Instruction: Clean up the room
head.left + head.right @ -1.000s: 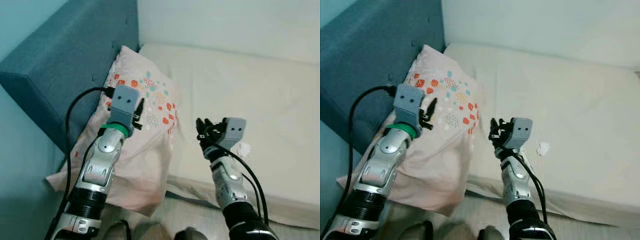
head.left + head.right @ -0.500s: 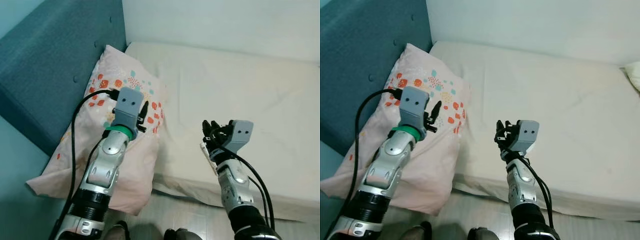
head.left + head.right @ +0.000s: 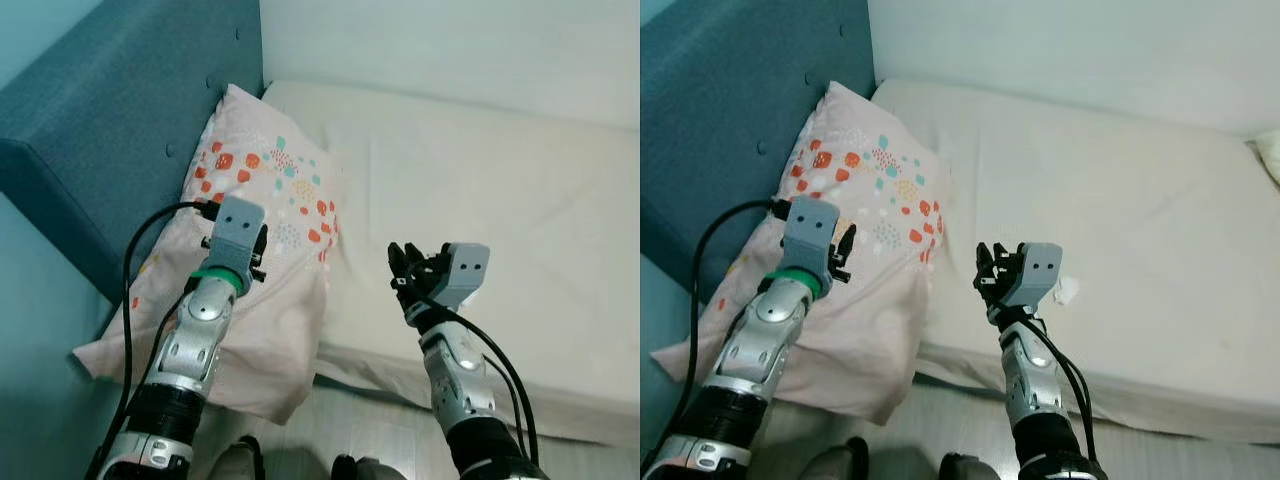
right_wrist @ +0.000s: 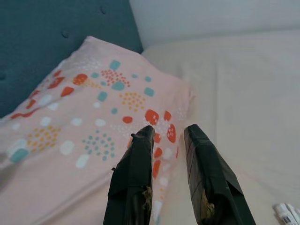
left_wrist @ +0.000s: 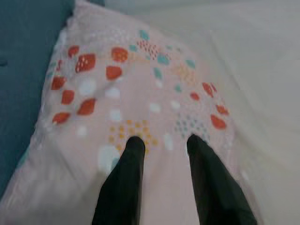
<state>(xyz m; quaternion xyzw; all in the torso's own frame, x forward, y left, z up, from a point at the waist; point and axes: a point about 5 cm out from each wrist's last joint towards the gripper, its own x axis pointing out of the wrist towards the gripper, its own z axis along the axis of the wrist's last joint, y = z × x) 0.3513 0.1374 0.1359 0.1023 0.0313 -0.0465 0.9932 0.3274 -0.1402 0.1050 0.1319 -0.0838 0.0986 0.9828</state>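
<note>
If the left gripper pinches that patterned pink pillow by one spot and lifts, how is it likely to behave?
The pillow will probably sag and fold rather than rise flat: its cover looks soft and wrinkled. It looks light for its size. Its near end overhangs the mattress edge, so a push from the left gripper might slide it off.

Teal tufted headboard w/ pale wall behind, wood floor below.
</note>
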